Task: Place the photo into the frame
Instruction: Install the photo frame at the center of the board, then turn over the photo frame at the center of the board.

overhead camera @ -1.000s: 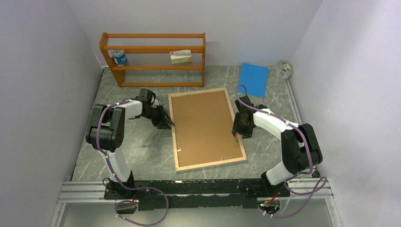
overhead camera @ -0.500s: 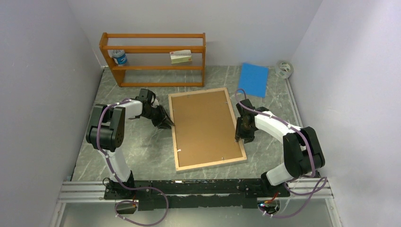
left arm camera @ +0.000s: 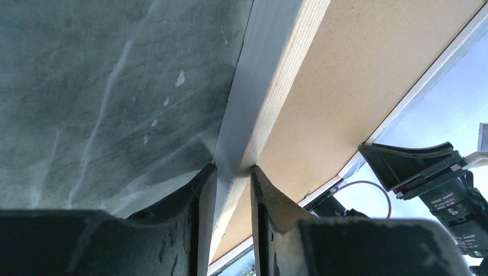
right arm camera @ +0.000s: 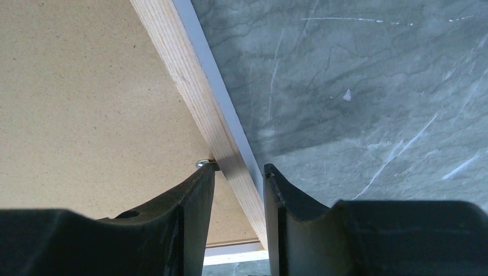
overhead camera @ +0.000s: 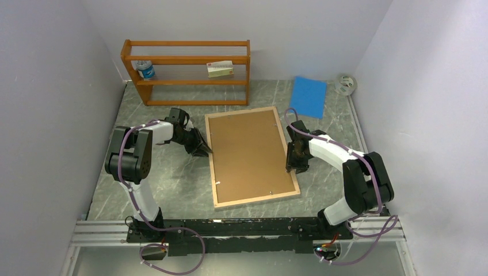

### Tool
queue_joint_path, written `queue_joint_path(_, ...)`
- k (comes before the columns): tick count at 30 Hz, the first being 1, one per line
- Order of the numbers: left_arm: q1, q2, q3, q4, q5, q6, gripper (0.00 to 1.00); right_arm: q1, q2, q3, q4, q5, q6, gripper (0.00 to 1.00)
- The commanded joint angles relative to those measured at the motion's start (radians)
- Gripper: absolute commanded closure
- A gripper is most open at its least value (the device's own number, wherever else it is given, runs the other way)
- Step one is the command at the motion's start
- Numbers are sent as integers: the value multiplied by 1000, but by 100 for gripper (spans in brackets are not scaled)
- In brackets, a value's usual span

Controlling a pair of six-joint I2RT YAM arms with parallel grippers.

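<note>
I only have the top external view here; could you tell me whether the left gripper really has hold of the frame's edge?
Observer: Yes. The left wrist view shows the left gripper straddling the frame, with both fingers touching its rail.
Operator: Thank you. And the right one?
Observer: The right gripper straddles the opposite rail, but a thin gap shows beside its outer finger.
Operator: Is anything in its way?
Observer: A small metal clip on the backing board sits right at its inner fingertip.
</note>
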Motion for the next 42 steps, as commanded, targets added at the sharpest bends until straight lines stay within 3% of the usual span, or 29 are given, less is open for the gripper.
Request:
queue_joint_path(1,-8,26,12,-14,-11,25,69,-4,15,-15,31,43,-27,61)
queue_joint_path(16,-8,24,18,-21,-17,29,69,-3,-32,-3,57,63,-13,68)
queue_joint_path(23,-5,-12,28,-31,-32,38,65,2,-117,93,-2,75,55,50)
queue_joint_path(30,13,-95,43,-84,-126,64,57,90,-106,197,-26,80,112,47)
queue_joint_path(34,42,-183,18,-110,-211,58,55,209,-22,306,-19,151,137,46)
queue_joint_path(42,113,-375,-103,-147,-343,-9,53,461,354,724,-85,241,153,45)
